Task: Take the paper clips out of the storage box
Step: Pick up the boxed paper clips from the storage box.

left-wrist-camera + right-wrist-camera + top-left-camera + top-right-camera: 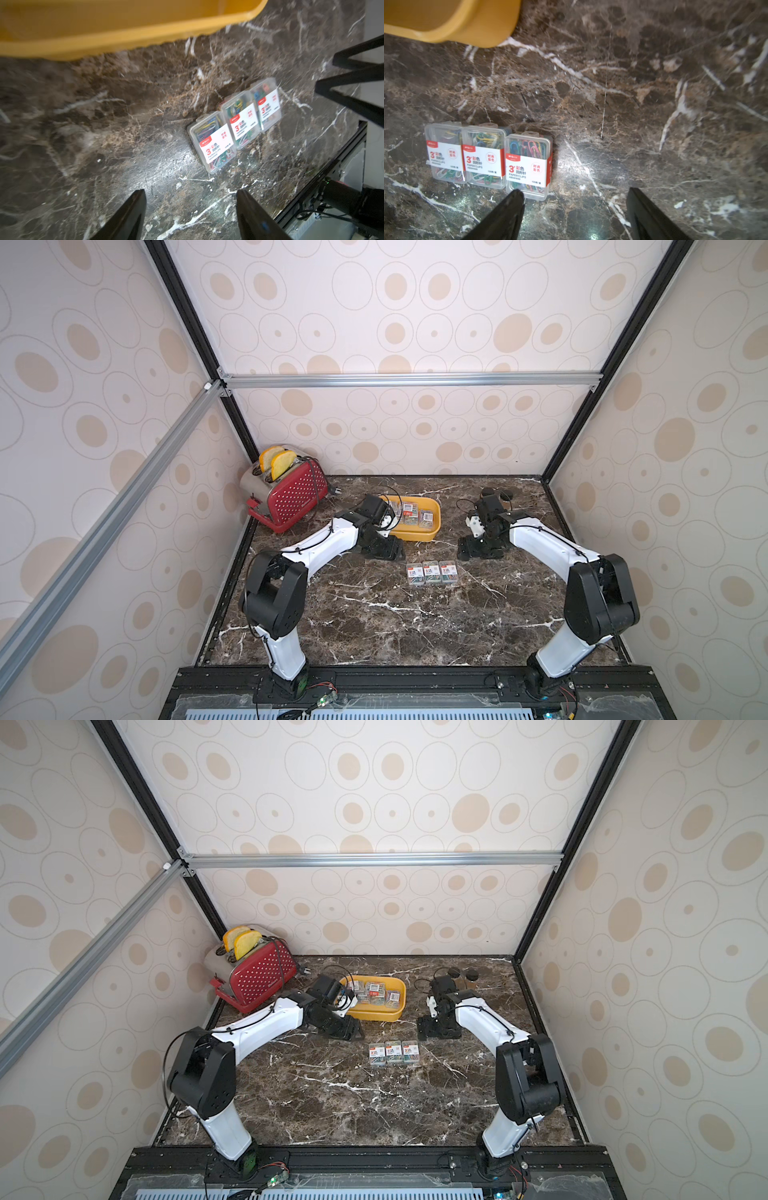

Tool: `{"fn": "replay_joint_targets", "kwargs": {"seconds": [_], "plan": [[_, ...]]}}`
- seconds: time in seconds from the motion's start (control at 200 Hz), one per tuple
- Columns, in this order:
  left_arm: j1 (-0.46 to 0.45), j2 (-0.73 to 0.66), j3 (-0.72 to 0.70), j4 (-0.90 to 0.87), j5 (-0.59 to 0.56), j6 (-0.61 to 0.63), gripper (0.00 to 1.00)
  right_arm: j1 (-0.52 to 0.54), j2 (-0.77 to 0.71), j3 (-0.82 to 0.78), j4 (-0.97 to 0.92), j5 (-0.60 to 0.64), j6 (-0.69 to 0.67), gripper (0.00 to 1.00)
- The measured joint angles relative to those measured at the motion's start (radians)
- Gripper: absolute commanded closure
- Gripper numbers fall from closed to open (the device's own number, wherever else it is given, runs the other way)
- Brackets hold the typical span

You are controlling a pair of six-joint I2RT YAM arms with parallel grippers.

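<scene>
Yellow plastic fills the far edge of the left wrist view: the tub [124, 37], with its outer wall, rim and part of its inside showing. On the dark marble surface [93, 124] near it lie three clip boxes [234, 124], flat, labels up, touching side by side in one row. The left tool [190, 191] stands spread, with bare surface between its fingers and nothing held.

The right wrist view shows one rounded corner of the tub [467, 27], apart from the same three clip boxes [488, 158]. The end one sits slightly out of line. The right tool [574, 190] is also spread and empty. One finger [510, 205] has its tip at that end box's edge; whether it touches cannot be told.

In both top views the tub [415, 536] sits at the back middle of the surface, its long axis running left to right, slightly skewed. More clip boxes [415, 514] lie inside at mixed angles. The row of three [432, 572] lies in front of the tub, clear of it, between the two tools. The row runs left to right, each box's long axis front to back. The left arm [332, 533] crosses the tub's left end and hides it. A red toaster [291, 499] stands in the back left corner. Two dark jars [463, 973] stand behind the right arm [482, 1019], partly hidden.
</scene>
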State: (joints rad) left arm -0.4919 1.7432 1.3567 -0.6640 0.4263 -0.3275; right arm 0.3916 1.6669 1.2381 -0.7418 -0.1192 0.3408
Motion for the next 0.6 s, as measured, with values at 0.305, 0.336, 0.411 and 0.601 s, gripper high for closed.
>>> {"fn": "replay_joint_targets", "kwargs": {"seconds": [0.305,0.336,0.411,0.601], "plan": [[0.087,-0.018,0.172,-0.041,-0.121,0.047,0.10,0.000,-0.022,0.048,-0.025,-0.018,-0.032,0.00],[0.093,-0.013,0.191,-0.046,-0.132,0.053,0.09,0.000,-0.022,0.050,-0.028,-0.018,-0.034,0.00],[0.103,0.003,0.236,-0.057,-0.157,0.060,0.07,0.000,-0.022,0.060,-0.035,-0.019,-0.037,0.00],[0.126,0.094,0.346,-0.078,-0.193,0.069,0.01,0.000,-0.042,0.076,-0.046,-0.018,-0.046,0.00]]}}
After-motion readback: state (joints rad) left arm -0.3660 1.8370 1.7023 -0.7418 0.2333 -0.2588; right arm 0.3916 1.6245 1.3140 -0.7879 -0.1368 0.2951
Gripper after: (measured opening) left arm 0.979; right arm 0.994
